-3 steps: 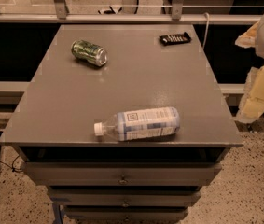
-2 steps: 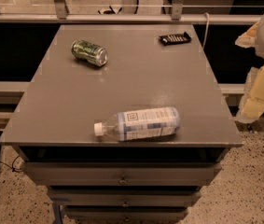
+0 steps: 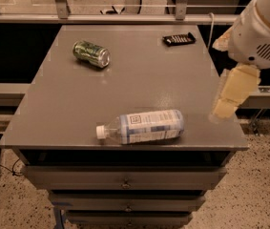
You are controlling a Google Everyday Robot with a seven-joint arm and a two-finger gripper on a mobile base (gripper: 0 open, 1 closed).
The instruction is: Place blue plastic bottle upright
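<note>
Nearest, under the front edge of the desk (image 3: 139, 75), sit the drawers (image 3: 125, 178). Just behind that edge, approx. mid-width, the bottle (image 3: 144, 126) lies on its side w/ the cap (image 3: 101, 132) pointing to the left edge and the base toward the right. Nothing touches it. The end effector (image 3: 224, 109) hangs off the right edge, near the front-right corner, beside the bottle's base but apart from it. Its fingers are apart. It holds nothing.

Judged step: approach, pre-grasp. The next move calls for swinging in over the bottle, gripping across the body, then tipping it base-down.

Farther back: a green can (image 3: 91, 54) on its side near the far-left corner, and a black gadget (image 3: 179, 39) by the far-right corner.
</note>
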